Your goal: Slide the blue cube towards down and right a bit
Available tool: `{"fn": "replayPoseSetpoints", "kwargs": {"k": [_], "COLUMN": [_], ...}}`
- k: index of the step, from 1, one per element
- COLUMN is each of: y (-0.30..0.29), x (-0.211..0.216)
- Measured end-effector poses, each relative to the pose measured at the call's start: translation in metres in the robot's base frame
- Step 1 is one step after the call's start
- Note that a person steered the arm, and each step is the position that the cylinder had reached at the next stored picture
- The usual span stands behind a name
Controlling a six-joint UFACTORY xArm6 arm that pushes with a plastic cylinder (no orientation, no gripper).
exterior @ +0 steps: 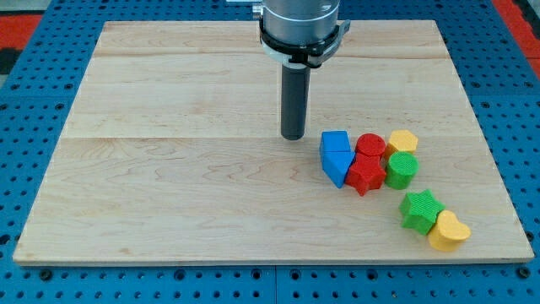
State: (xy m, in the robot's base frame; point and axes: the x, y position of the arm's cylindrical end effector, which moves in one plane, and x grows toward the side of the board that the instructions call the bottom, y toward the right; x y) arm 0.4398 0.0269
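The blue cube sits right of the board's middle, at the left end of a cluster of blocks. A second blue block, wedge-like, touches it just below. My tip rests on the board just left of the blue cube and slightly above it, with a small gap between them. The dark rod rises straight up to the arm's end at the view's top.
A red cylinder and a red star touch the blue blocks on the right. A yellow block and a green cylinder lie further right. A green star and a yellow block lie near the wooden board's lower right edge.
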Motion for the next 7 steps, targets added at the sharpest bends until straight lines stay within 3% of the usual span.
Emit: {"fn": "replayPoseSetpoints", "kwargs": {"k": [3, 7], "y": [0.045, 0.044], "x": [0.021, 0.036]}}
